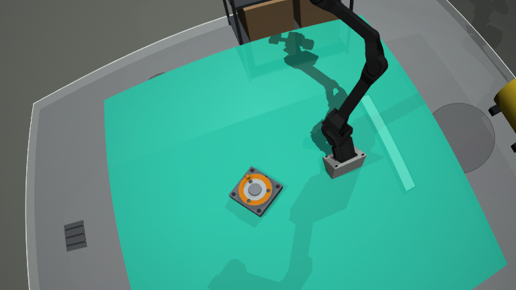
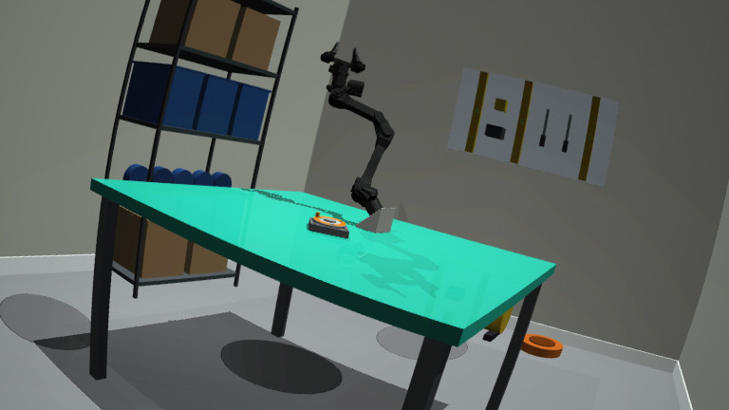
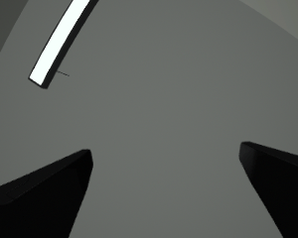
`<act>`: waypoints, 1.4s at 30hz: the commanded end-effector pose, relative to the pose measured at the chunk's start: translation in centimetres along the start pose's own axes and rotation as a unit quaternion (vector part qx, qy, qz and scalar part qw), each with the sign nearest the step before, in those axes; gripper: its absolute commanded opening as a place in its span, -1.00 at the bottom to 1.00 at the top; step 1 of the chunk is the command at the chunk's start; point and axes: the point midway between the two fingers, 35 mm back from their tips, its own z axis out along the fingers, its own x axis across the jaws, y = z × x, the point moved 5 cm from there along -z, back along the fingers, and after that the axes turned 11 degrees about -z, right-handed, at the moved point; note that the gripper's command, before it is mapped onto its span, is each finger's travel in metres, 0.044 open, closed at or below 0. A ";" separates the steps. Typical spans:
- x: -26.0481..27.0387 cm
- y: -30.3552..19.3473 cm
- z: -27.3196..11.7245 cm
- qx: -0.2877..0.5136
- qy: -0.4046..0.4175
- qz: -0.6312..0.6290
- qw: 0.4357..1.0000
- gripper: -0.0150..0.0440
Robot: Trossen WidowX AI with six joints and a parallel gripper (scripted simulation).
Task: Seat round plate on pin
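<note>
the arm is standing stretched upward from its mount, the hand (image 2: pixel 343 58) pointing at the ceiling with fingers spread wide apart and gripping nothing; the wrist view is showing only ceiling and a light strip. the round plate (image 1: pixel 255 189) is sitting on the grey post (image 1: pixel 255 188) of the dark base (image 1: pixel 256 190), on the green surface (image 1: pixel 190 119), well apart from the hand. the orange tab (image 1: pixel 247 176) is pointing toward the base's far corner; the pin is too small to make out, so the plate probably needs turning about the post.
</note>
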 end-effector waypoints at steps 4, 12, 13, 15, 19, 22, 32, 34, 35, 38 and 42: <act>-6.3 1.1 -2.7 -0.025 -0.101 0.011 0.995 0.51; -15.7 1.9 -7.1 -0.085 -0.257 0.031 0.962 -0.20; -17.0 1.8 -8.0 -0.089 -0.281 0.033 0.955 -0.29; -19.7 1.3 -9.7 -0.096 -0.330 0.038 0.938 -0.47; -24.4 -0.4 -13.4 -0.096 -0.425 0.048 0.899 -0.49; -27.5 -2.3 -16.5 -0.085 -0.495 0.054 0.863 -0.49; -34.0 -12.0 -27.1 0.021 -0.692 0.078 0.717 -0.49; -34.4 -13.8 -28.9 0.050 -0.720 0.078 0.688 -0.49; -34.6 -15.3 -30.4 0.074 -0.739 0.078 0.665 -0.49; -34.7 -18.8 -33.8 0.138 -0.779 0.077 0.607 -0.49; -33.9 -22.9 -37.7 0.224 -0.811 0.074 0.535 -0.49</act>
